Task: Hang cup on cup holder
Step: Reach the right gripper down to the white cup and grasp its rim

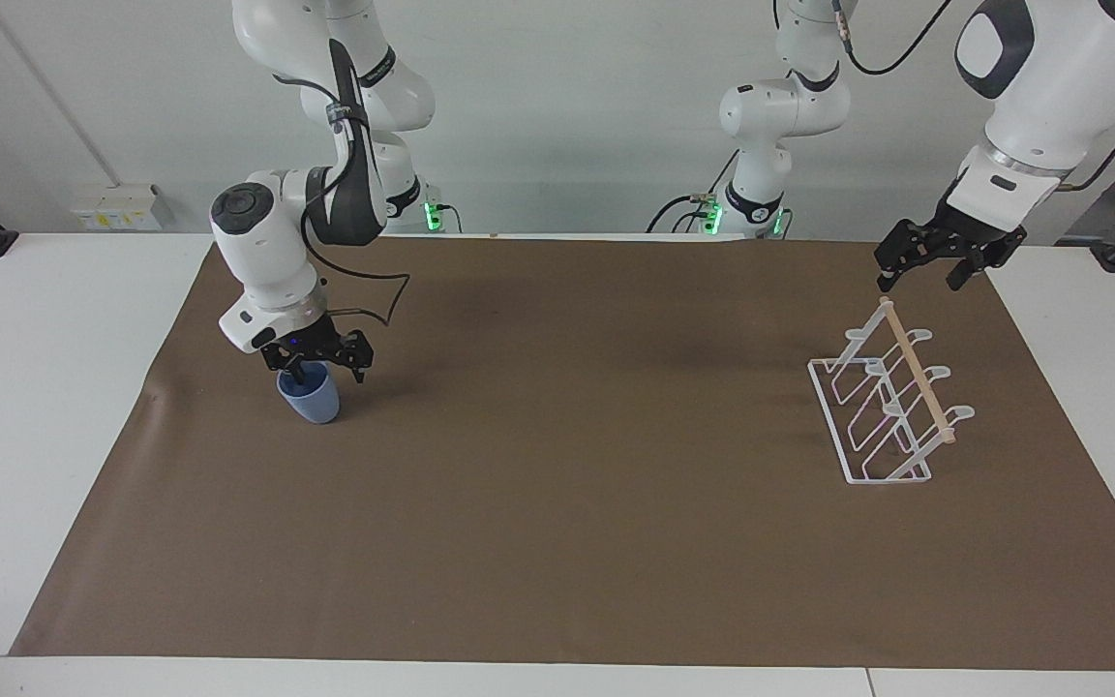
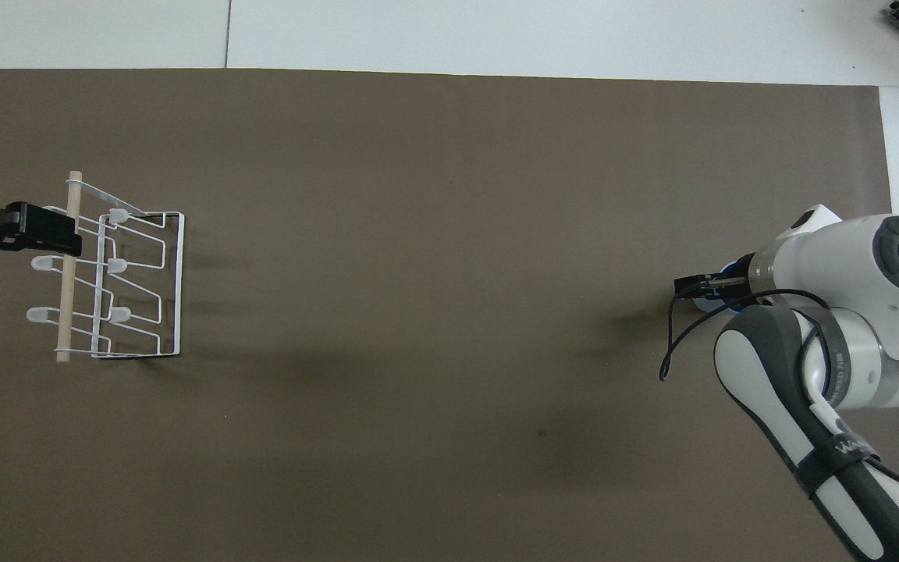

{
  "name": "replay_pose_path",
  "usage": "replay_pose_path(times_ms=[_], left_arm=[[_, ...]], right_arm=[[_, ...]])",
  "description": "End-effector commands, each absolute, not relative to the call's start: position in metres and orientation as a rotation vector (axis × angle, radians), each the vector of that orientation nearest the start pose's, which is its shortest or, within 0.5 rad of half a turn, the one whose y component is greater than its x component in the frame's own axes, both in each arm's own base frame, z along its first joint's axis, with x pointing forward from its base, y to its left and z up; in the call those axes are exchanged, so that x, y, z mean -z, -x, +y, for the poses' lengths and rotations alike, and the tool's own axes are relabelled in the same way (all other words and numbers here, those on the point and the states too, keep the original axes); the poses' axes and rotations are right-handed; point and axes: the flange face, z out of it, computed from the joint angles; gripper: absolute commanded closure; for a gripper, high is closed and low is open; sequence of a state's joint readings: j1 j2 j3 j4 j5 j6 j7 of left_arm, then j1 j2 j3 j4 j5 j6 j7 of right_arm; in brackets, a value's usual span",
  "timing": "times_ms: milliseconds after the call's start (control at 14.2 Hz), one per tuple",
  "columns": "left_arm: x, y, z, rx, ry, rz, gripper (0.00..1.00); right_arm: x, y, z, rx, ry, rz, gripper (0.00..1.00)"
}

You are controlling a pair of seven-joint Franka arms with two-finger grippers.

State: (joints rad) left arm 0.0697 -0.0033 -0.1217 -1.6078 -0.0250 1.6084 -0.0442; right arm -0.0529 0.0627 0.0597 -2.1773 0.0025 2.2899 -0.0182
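Sitting upright on the brown mat (image 1: 557, 503) toward the right arm's end of the table (image 1: 54, 387), close to the mat's edge there: the cup (image 1: 310, 398), light blue, open mouth up, only a sliver showing in the overhead view (image 2: 711, 300). Hovering right at the cup's rim: the right gripper (image 1: 317, 364), (image 2: 698, 286), one black finger dipping inside the mouth, the other outside the wall nearer the table's middle; spread apart, not pinching, though contact with the rim cannot be told. Standing at the left arm's end of the mat: the cup holder (image 1: 888, 404), (image 2: 118, 277), white wire prongs slanting up to a wooden dowel (image 1: 918, 371), every prong bare. Hanging in the air over the middle of that dowel: the left gripper (image 1: 927, 270), (image 2: 24, 232), fingers splayed wide, holding nothing, waiting clear of the rack. Lying well apart, cup and holder, near opposite short edges of the mat
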Motion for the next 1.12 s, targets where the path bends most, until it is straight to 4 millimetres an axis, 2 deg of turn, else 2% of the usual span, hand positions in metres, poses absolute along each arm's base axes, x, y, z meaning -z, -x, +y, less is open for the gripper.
replay_pose_path(times_ms=[0,140,211,351,561,842,1053], left_arm=[[-0.61,-0.552,-0.03,0.0,3.174,0.005,0.0],[-0.61,-0.552,-0.03,0.0,3.175,0.003,0.0],[-0.61,-0.552,-0.03,0.0,3.175,0.003,0.0],[-0.61,-0.553,-0.03,0.002,3.175,0.005,0.0],[-0.61,-0.552,-0.03,0.0,3.175,0.005,0.0],[-0.61,-0.552,-0.03,0.0,3.174,0.005,0.0],[-0.61,-0.552,-0.03,0.0,3.175,0.005,0.0]], right_arm=[[-0.368,-0.541,0.004,0.103,3.127,-0.007,0.0],[-0.36,-0.541,0.003,0.094,3.127,-0.002,0.05],[-0.359,-0.54,0.004,0.101,3.126,-0.004,0.05],[-0.359,-0.54,0.003,0.103,3.126,-0.002,0.12],[-0.359,-0.54,0.007,0.106,3.126,-0.012,0.31],[-0.359,-0.54,0.012,0.105,3.126,-0.024,0.48],[-0.359,-0.54,0.015,0.105,3.125,-0.038,0.73]])
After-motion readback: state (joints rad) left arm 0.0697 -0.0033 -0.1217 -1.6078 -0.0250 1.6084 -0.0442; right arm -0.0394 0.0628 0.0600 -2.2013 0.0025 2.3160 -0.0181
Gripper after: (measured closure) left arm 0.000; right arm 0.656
